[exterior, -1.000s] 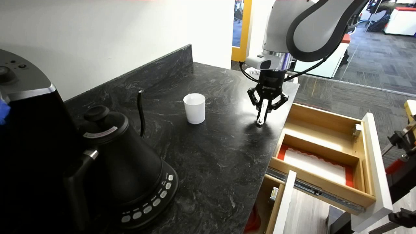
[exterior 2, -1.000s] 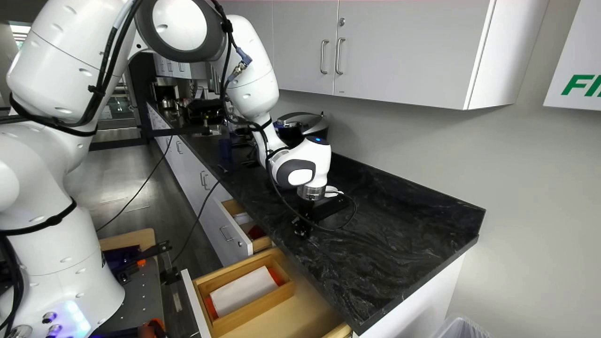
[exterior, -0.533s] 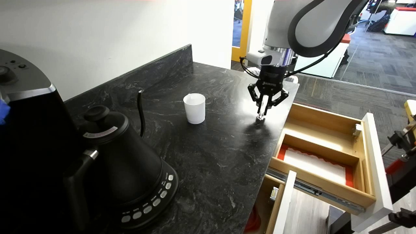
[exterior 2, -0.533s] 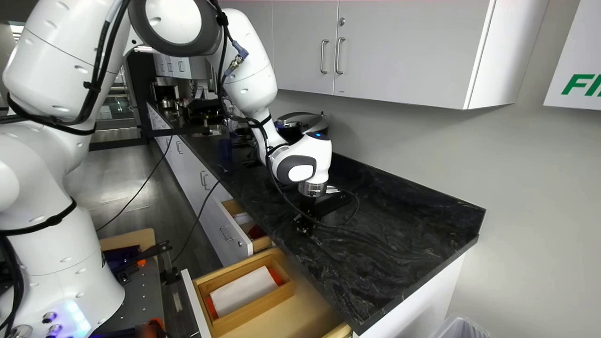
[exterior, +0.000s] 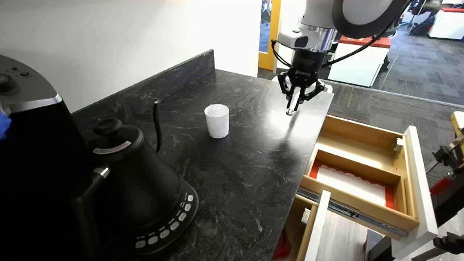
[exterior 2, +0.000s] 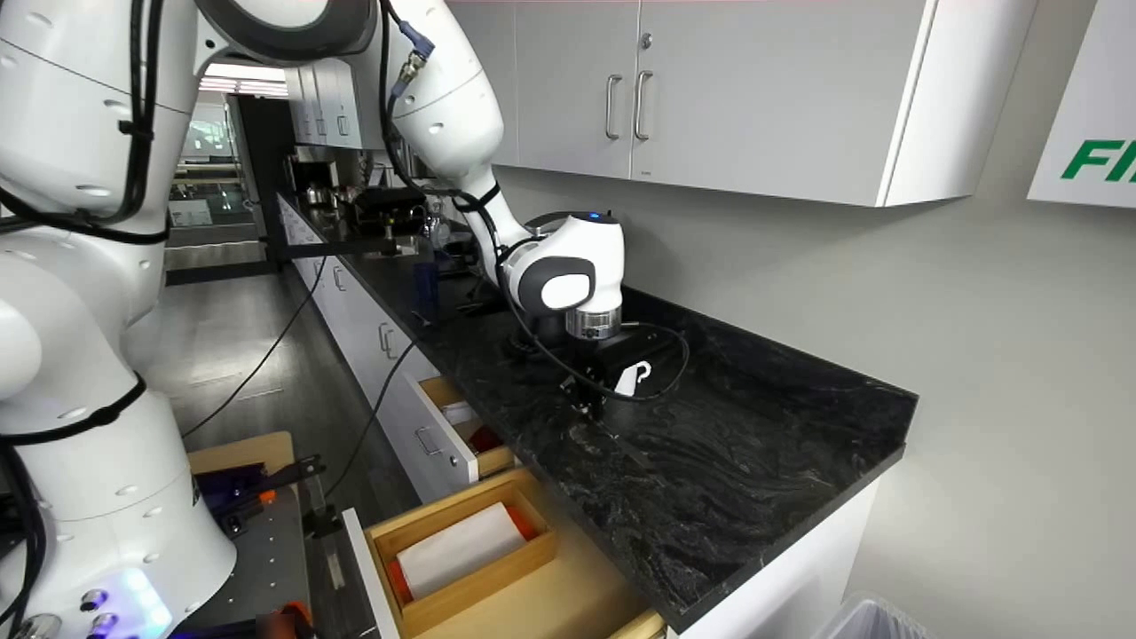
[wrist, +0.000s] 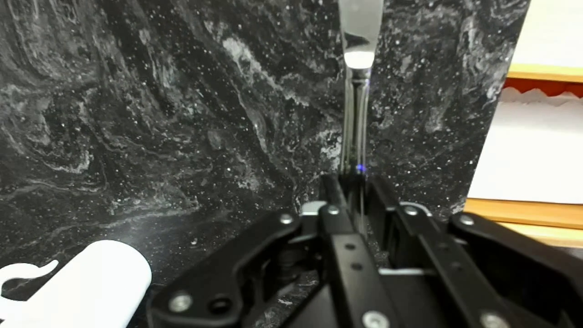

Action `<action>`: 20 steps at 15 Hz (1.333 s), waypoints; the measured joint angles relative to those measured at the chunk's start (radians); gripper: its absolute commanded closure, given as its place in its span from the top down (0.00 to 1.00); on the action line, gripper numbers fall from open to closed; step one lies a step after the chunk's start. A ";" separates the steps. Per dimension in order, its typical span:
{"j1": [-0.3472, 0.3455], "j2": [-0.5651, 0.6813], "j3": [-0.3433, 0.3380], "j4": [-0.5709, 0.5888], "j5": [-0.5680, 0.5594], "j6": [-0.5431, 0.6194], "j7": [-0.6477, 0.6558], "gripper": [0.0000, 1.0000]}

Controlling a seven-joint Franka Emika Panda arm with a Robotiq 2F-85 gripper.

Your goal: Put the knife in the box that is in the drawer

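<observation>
"ROBOTIQ" on hand (exterior: 293,103); green "FI" on panel (exterior 2: 1093,111)

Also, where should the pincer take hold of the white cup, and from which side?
Probably the upper wall of the white cup, from above on the side facing the drawer: it stands upright, apparently open on top, and its handle sticks out away from the drawer. The pincer should set down the knife first.

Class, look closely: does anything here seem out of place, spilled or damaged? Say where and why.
The white sheet in the box has a wavy, ragged edge; torn or decorative, I cannot tell. A second drawer also stands open, though the task needs only one. No spill shows.
</observation>
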 measured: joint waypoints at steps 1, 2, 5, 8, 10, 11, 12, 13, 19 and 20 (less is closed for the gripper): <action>0.010 -0.011 -0.009 -0.010 -0.004 -0.001 0.008 0.08; 0.022 -0.022 -0.019 -0.022 -0.013 -0.003 0.015 0.08; 0.057 -0.045 -0.041 -0.062 -0.055 -0.013 0.028 0.08; 0.073 -0.076 -0.043 -0.107 -0.098 -0.020 0.020 0.08; 0.074 -0.110 -0.045 -0.144 -0.131 -0.037 -0.013 0.08; 0.074 -0.129 -0.048 -0.162 -0.146 -0.053 -0.034 0.08; 0.074 -0.150 -0.052 -0.182 -0.164 -0.069 -0.057 0.08; 0.074 -0.173 -0.056 -0.202 -0.180 -0.082 -0.078 0.08; 0.097 -0.304 -0.064 -0.301 -0.227 -0.146 -0.213 0.08; 0.109 -0.321 -0.064 -0.310 -0.233 -0.165 -0.240 0.08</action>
